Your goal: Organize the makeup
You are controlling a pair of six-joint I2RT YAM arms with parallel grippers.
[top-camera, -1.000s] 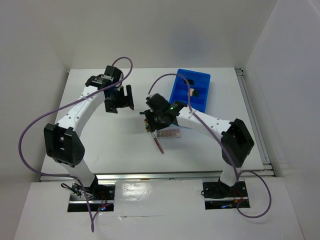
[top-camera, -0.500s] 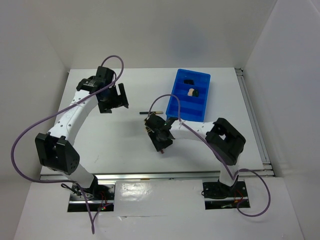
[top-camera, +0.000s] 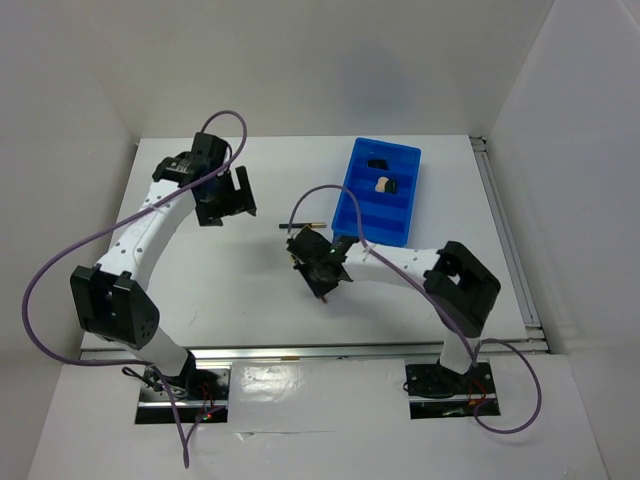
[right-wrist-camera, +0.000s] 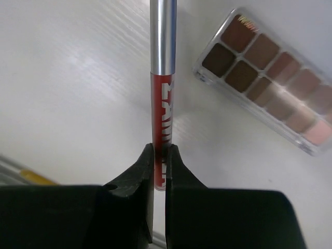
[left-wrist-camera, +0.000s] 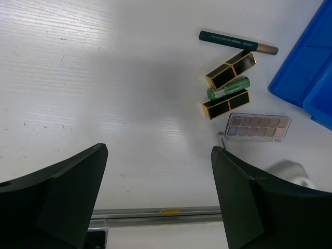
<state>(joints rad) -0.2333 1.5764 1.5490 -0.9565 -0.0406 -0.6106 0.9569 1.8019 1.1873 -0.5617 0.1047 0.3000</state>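
Observation:
My right gripper (top-camera: 322, 272) (right-wrist-camera: 160, 155) is low over the table and shut on a pink-red stick (right-wrist-camera: 162, 124) with a silver cap; the stick is held just off the table between the jaws. The brown-pink palette strip (right-wrist-camera: 270, 83) (left-wrist-camera: 258, 127) lies just beside it. In the left wrist view two black-gold lipstick tubes (left-wrist-camera: 231, 70) (left-wrist-camera: 225, 104), a green tube (left-wrist-camera: 229, 87) and a dark pencil (left-wrist-camera: 238, 42) (top-camera: 300, 225) lie close together. My left gripper (top-camera: 226, 197) (left-wrist-camera: 158, 153) is open and empty, raised at the back left.
The blue compartment bin (top-camera: 366, 212) (left-wrist-camera: 306, 67) stands at the back right. It holds a beige egg sponge (top-camera: 382, 184) and small dark items (top-camera: 377, 163). White walls surround the table, and a metal rail (left-wrist-camera: 155, 212) runs along its near edge.
My right gripper moved from above the palette down toward the near side and closed on the pink-red stick. My left arm drew back to the left, then held still.

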